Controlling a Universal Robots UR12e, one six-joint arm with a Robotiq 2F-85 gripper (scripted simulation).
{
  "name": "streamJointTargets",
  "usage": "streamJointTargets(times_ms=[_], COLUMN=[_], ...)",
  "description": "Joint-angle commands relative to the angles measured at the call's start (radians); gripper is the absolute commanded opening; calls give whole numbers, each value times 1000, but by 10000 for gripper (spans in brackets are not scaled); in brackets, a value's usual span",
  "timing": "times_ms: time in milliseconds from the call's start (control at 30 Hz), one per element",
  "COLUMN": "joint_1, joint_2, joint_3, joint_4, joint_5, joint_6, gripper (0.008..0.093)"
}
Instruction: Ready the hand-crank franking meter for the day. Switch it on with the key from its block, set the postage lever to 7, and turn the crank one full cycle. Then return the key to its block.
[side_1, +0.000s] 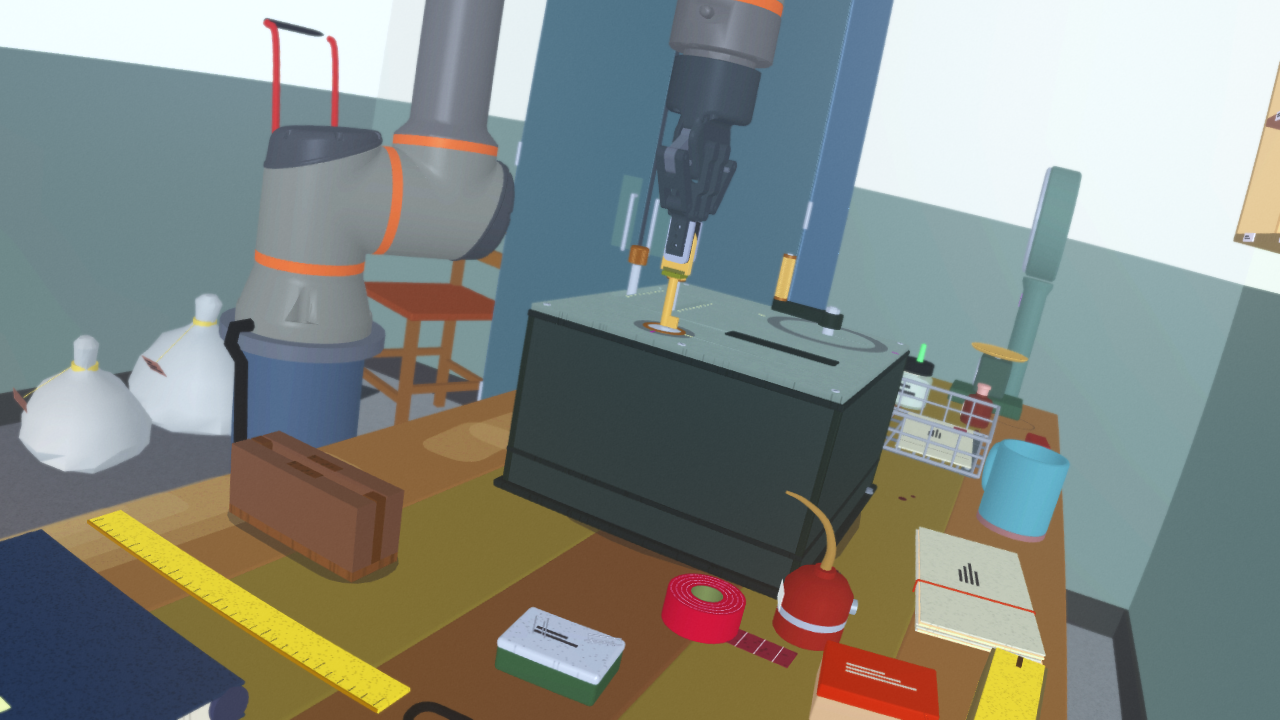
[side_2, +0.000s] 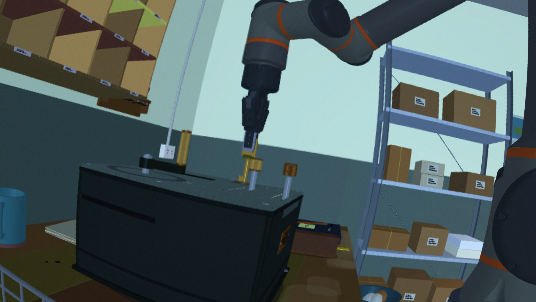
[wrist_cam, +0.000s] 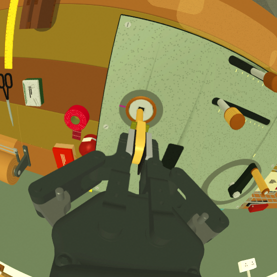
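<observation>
The yellow key (wrist_cam: 138, 139) stands upright with its tip in the round keyhole (wrist_cam: 140, 109) on the meter's pale green top, and my gripper's (wrist_cam: 138, 144) two fingers are clamped on either side of its flat bow. The gripper (side_1: 680, 253) points straight down over the dark franking meter (side_1: 698, 430). Two levers with orange knobs (wrist_cam: 233, 118) (wrist_cam: 270, 81) sit in slots beyond the keyhole. The crank (side_1: 797, 300) with its yellow handle lies at the far corner of the top. The brown key block (side_1: 313, 501) stands on the bench to the left, its slots empty.
A blue panel and a wooden chair (side_1: 430, 340) stand behind the meter beside the arm's base. On the bench in front lie a yellow ruler (side_1: 242, 609), a red tape roll (side_1: 707, 609), a red oil can (side_1: 814, 609), a small tin (side_1: 559, 654), a blue mug (side_1: 1020, 488) and a wire basket (side_1: 944, 430).
</observation>
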Motion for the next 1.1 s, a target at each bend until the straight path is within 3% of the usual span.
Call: streamJointTargets(times_ms=[0, 1067], joint_1=[0, 0], joint_2=[0, 19], joint_3=[-1, 21], joint_4=[-1, -41], joint_5=[0, -1], joint_6=[0, 0], gripper=[80, 80])
